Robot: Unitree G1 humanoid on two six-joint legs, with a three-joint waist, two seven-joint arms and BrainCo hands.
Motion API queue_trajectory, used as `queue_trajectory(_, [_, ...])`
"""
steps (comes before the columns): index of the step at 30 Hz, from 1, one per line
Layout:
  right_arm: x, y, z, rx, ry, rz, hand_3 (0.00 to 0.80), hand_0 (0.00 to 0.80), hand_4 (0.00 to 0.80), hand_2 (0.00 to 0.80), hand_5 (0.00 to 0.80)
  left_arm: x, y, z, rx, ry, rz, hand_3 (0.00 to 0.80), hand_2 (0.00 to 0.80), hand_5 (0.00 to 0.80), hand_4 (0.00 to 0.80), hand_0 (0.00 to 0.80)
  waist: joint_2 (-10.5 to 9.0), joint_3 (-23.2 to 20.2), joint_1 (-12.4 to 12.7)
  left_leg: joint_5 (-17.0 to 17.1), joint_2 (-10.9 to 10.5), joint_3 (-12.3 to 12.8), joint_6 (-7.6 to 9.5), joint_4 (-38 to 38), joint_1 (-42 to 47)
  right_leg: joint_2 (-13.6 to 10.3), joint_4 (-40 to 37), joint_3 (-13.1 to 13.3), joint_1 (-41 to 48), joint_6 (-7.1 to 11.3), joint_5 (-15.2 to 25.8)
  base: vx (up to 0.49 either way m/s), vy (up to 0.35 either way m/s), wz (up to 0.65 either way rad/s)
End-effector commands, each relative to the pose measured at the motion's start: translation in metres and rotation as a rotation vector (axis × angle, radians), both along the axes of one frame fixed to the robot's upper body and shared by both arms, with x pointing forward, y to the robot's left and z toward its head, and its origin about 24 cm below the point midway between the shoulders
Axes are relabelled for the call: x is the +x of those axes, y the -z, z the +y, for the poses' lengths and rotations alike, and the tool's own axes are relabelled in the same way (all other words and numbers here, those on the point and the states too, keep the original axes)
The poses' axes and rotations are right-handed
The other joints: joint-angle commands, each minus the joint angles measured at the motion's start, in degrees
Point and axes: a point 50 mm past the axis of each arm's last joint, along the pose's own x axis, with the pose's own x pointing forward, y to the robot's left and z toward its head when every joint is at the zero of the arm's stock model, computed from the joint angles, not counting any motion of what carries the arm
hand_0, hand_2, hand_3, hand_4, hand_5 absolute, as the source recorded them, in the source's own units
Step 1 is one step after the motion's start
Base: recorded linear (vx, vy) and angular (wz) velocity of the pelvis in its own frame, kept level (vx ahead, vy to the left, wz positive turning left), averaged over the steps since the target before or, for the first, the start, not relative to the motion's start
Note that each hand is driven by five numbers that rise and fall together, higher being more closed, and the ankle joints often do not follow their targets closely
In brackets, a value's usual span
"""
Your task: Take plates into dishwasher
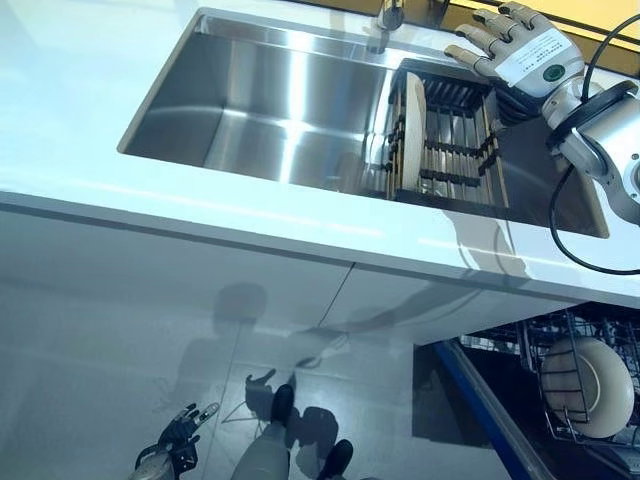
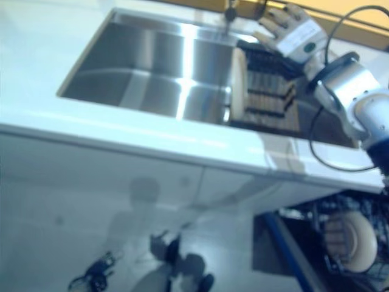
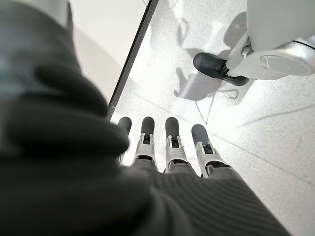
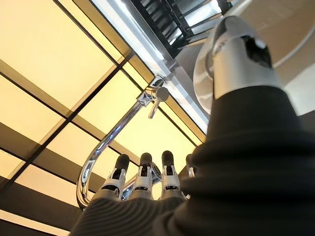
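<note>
A cream plate [image 1: 412,135] stands on edge at the left end of a dark slatted drying rack [image 1: 455,145] set in the steel sink [image 1: 270,110]. My right hand [image 1: 515,45] hovers above the rack's far right corner, open with fingers spread, holding nothing; its fingers [image 4: 142,174] show in the right wrist view. Another cream plate [image 1: 590,385] stands in the dishwasher's wire basket [image 1: 545,375] at the lower right. My left hand [image 1: 180,435] hangs low by the floor, open and empty, fingers [image 3: 172,142] straight.
A white countertop [image 1: 200,215] runs in front of the sink. The chrome tap [image 1: 388,18] rises behind the rack, close to my right hand. The open dishwasher door [image 1: 490,410] juts out below the counter edge.
</note>
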Motion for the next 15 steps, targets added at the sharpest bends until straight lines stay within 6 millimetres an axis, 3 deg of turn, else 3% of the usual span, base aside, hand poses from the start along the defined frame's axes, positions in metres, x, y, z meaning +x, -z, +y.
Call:
queue_trajectory(1, [-0.01,-0.032,0.01,-0.013,-0.019,-0.118,0.0,0.0,0.0,0.0,0.0,-0.006,-0.001,0.006,0.009,-0.02,-0.009,0.0,0.0,0.0,0.0,0.0,-0.22,-1.78,1.22,-10.05,-0.88,1.31,0.82,-0.24,4.12,1.3,1.15,1.31,-3.03,1.75,0.85,0.0,0.0,0.0])
queue_trajectory(15, [-0.01,-0.034,0.026,-0.018,-0.054,-0.098,0.0,0.0,0.0,0.0,0.0,-0.005,-0.002,0.007,0.014,-0.03,-0.007,0.0,0.0,0.0,0.0,0.0,-0.95,-1.25,2.06,-9.97,-0.91,0.65,0.68,-0.24,3.83,1.46,0.8,0.82,-2.73,1.55,0.78,0.0,0.0,0.0])
